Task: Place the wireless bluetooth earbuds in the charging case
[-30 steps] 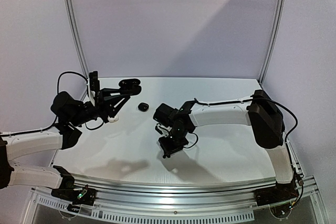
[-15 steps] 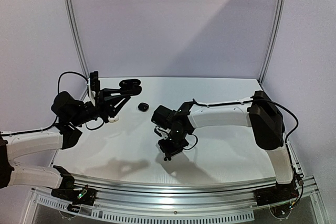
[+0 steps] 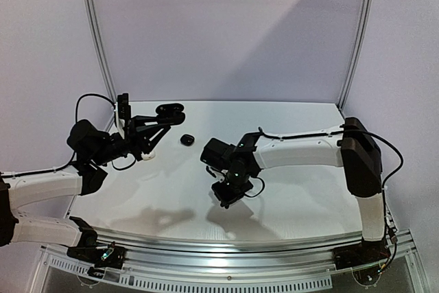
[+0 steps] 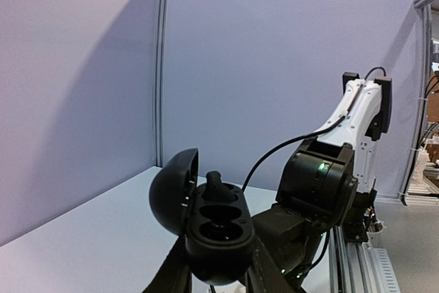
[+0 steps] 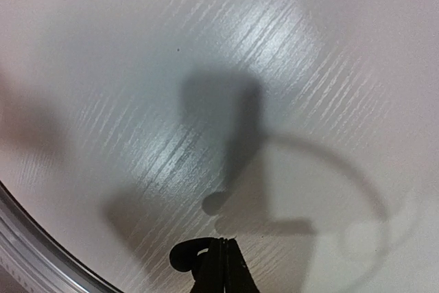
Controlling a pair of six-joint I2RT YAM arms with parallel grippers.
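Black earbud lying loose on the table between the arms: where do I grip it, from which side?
Grip the black earbud across its shorter, near-to-far width, coming straight down. It lies low on the table, looks wider left to right, and nothing touches it, so the jaws can straddle it. Its hook is too small to make out.

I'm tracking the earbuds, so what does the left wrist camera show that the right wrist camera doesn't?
Only the left wrist: the left gripper clamping the open charging case, one seated earbud standing in it, the right arm behind. Only the right wrist: the right gripper shut, apparently pinching a loose black earbud. Both: the white table.
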